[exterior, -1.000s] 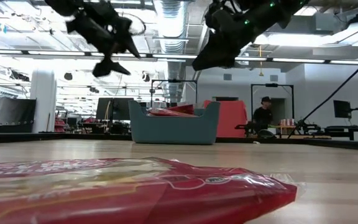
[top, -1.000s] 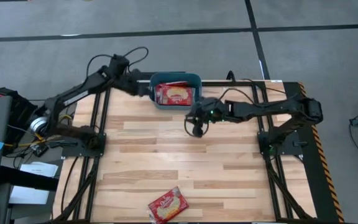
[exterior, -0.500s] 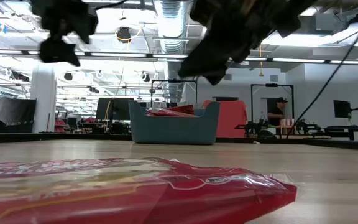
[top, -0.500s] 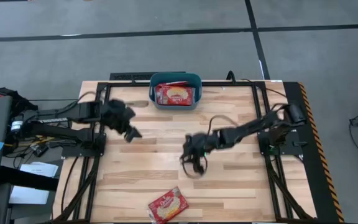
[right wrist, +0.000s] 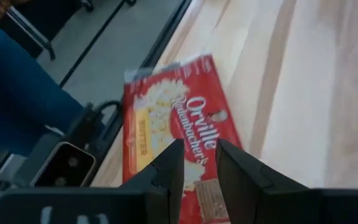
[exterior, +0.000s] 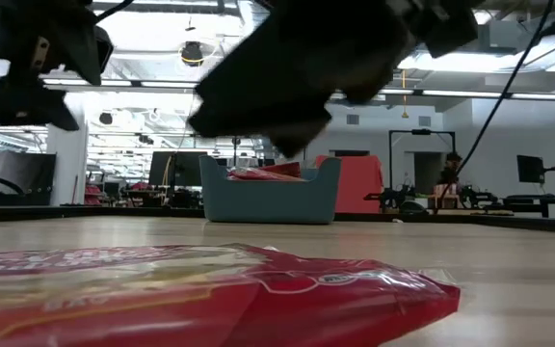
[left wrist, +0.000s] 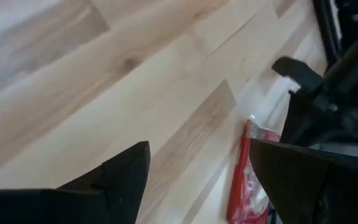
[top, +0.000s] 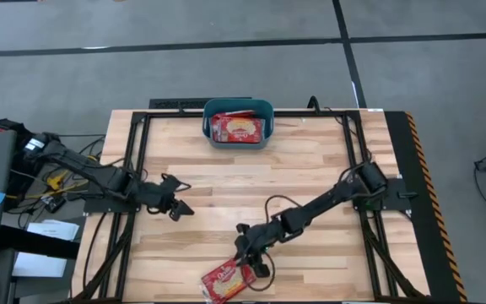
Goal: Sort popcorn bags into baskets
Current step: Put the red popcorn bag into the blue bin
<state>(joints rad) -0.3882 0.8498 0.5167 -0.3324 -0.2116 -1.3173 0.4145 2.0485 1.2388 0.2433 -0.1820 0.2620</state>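
Right tool [top: 245, 256] hangs low over the wooden surface [top: 310, 177] near its front edge, at the upper corner of a lone red popcorn bag [top: 227, 280] that lies flat there, slightly tilted. Seen from the right wrist, its two dark fingers [right wrist: 166, 177] stand a narrow gap apart, released, with the bag's printed face [right wrist: 176, 134] just beyond them; whether they touch the bag cannot be told. From table height the same bag [exterior: 210, 294] fills the foreground and the right arm looms dark above it.

Left tool [top: 175, 207] sits over the left part of the surface, well apart from the bag, its fingers [left wrist: 114, 177] spread wide and holding nothing.

At the middle of the far edge stands a teal-blue basket [top: 264, 108] with more red popcorn bags [top: 237, 128] stacked inside. From table height the basket [exterior: 268, 200] shows red packets poking above its rim.
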